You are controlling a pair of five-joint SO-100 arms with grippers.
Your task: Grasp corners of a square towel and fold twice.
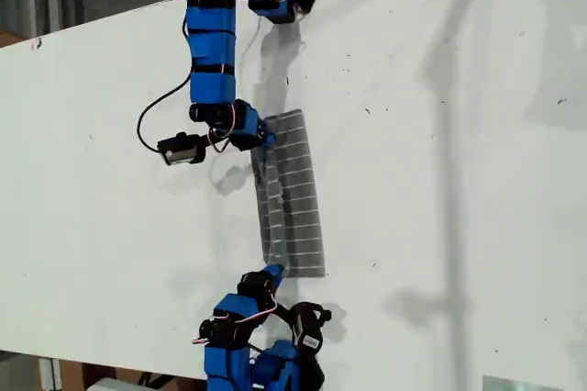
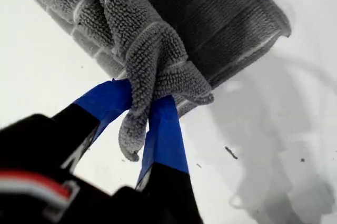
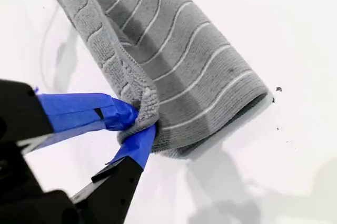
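Mid-fold here: my first gripper (image 2: pixel 141 109) and my second gripper (image 3: pixel 138 125) each pinch a corner of the towel (image 1: pixel 292 196), rest trailing beyond the jaws. Next, carry both corners across evenly.

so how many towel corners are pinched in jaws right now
2. One corner of the towel is in my first gripper; another corner is in my second gripper. Other corners may be hidden in the fold.
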